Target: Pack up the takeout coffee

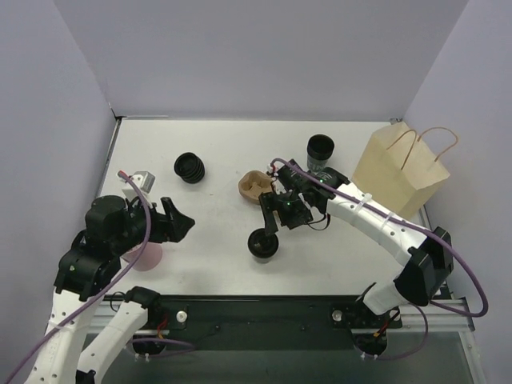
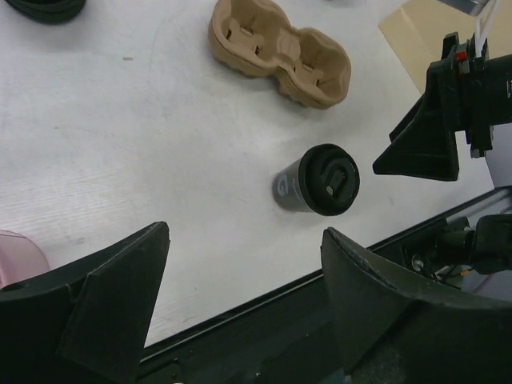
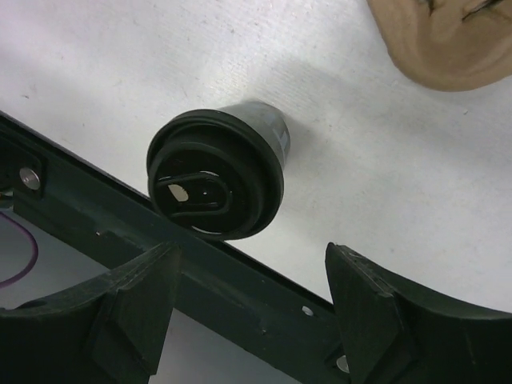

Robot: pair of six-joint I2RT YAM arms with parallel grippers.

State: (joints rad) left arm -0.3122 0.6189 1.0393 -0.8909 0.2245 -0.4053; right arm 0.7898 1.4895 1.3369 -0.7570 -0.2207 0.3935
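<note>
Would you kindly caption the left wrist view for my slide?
Small black lidded disposable cup stands near brown pulp carrier.

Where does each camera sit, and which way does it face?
Top external: above and behind the bases, looking down on the white table; both arms show.
Left wrist: looks across the table at the small black lidded cup; left gripper open.
Right wrist: close above that cup; right gripper open.
Shared: cup and brown pulp carrier.

Takeout coffee (image 2: pixel 318 180): one pale mark on the cup's side wall, seen in the left wrist view. Reads like a letter G, not certain. Nothing else legible anywhere.
</note>
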